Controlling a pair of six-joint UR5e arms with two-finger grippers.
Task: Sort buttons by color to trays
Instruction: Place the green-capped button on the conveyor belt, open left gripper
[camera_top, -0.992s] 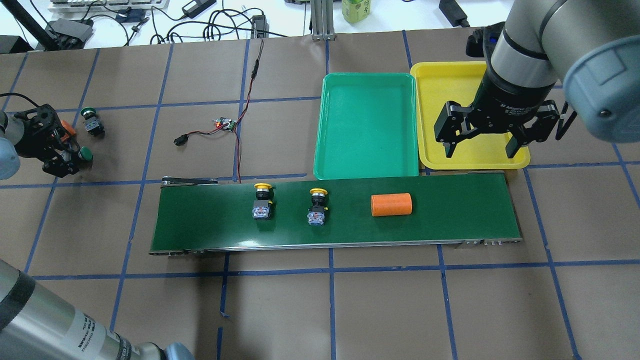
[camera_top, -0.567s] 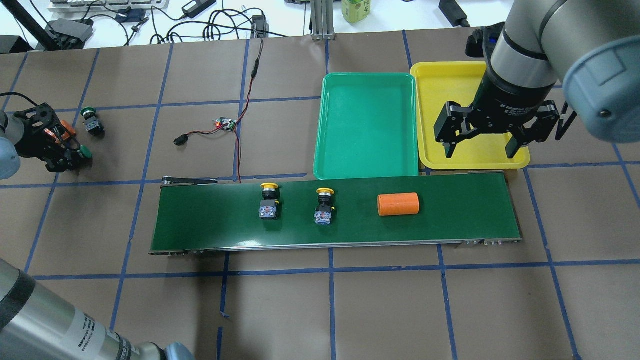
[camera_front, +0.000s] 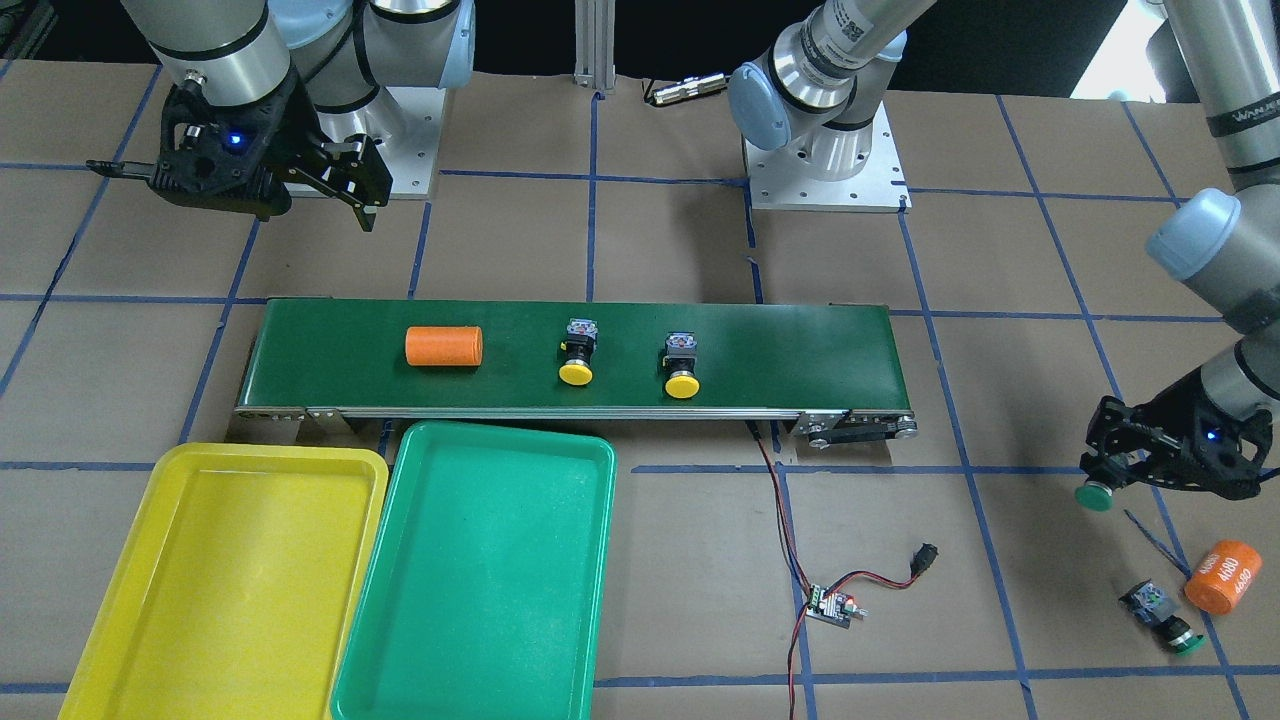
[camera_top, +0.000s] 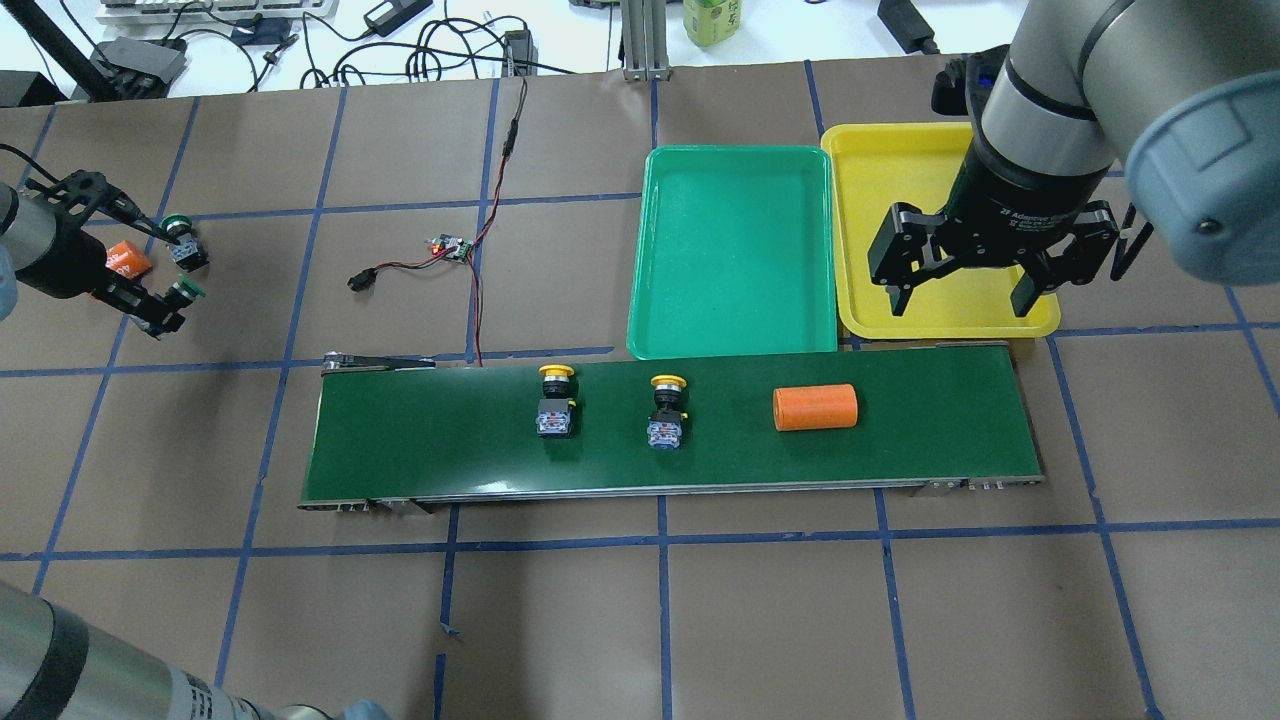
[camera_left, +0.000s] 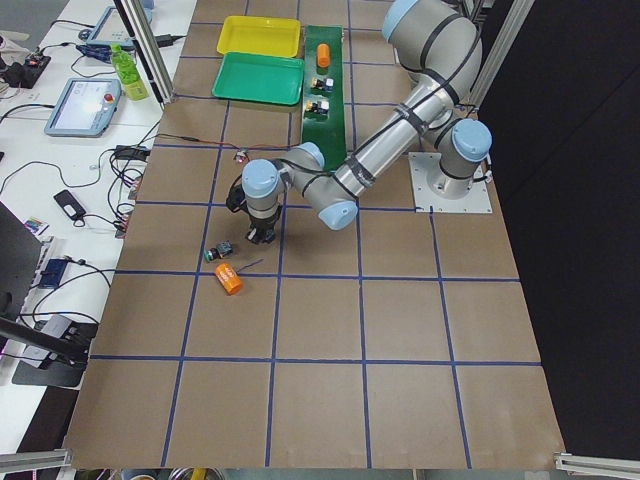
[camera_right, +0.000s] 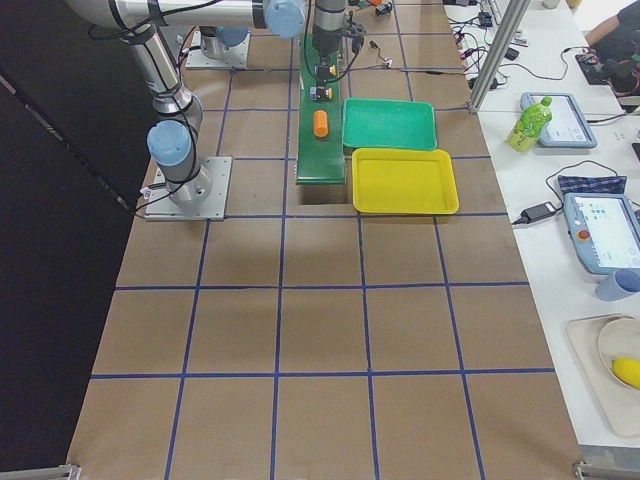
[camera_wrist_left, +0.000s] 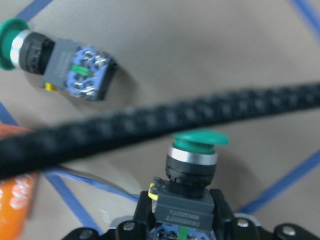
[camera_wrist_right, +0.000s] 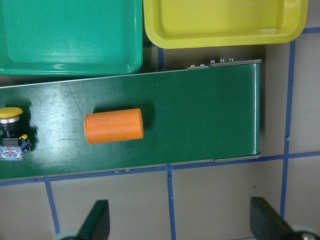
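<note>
My left gripper (camera_top: 158, 306) is shut on a green button (camera_top: 186, 291) and holds it just above the table at the far left. The wrist view shows the button's body between the jaws with its cap (camera_wrist_left: 199, 138) pointing outward. A second green button (camera_top: 184, 242) lies on its side on the table just beyond. Two yellow buttons (camera_top: 556, 402) (camera_top: 667, 414) lie on the dark green conveyor belt (camera_top: 400, 440). The green tray (camera_top: 735, 250) and the yellow tray (camera_top: 890, 200) stand behind the belt's right half. My right gripper (camera_top: 960, 297) is open and empty above the right part of the belt.
An orange cylinder (camera_top: 815, 408) lies on the belt to the right of the yellow buttons. Another orange cylinder marked 4680 (camera_front: 1222, 577) lies by my left gripper. A small circuit board (camera_top: 450, 247) with red-black wires sits behind the belt's left end.
The two yellow buttons and the orange cylinder have moved right on the belt. My left gripper has turned and shifted with the green button in it. The right arm has not moved.
</note>
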